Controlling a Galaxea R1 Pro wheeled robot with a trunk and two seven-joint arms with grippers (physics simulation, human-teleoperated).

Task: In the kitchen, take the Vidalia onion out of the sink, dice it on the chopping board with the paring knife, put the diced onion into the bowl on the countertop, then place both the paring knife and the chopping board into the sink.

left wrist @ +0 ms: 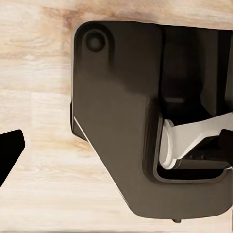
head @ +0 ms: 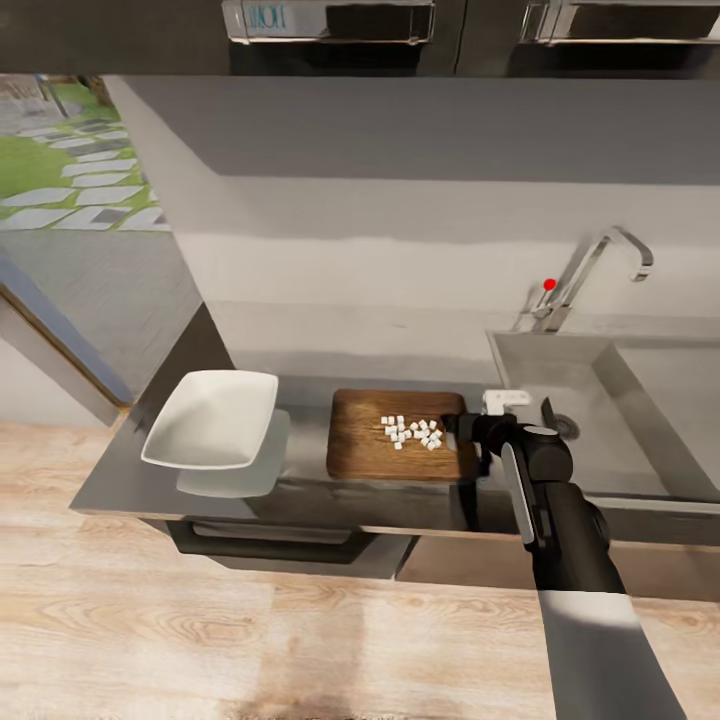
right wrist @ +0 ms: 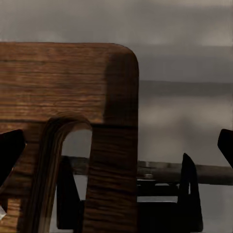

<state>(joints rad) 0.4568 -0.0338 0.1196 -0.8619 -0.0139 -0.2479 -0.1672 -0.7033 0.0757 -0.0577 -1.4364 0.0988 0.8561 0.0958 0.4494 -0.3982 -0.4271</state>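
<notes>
The right tool point(head: 470, 428) is reaching the chopping board's point(head: 365, 450) slotted end, its grip unclear; diced onion point(head: 412, 432) is lying on the board, between the bowl point(head: 212, 418) and sink point(head: 560, 370); the left tool's point(left wrist: 9, 151) state is unclear.

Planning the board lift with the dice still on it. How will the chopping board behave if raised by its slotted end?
The chopping board looks like rigid wood, so it probably won't flex. Lifted from the end at the right gripper, it would likely tilt. The loose diced onion sits unrestrained on top and would probably slide off.
</notes>
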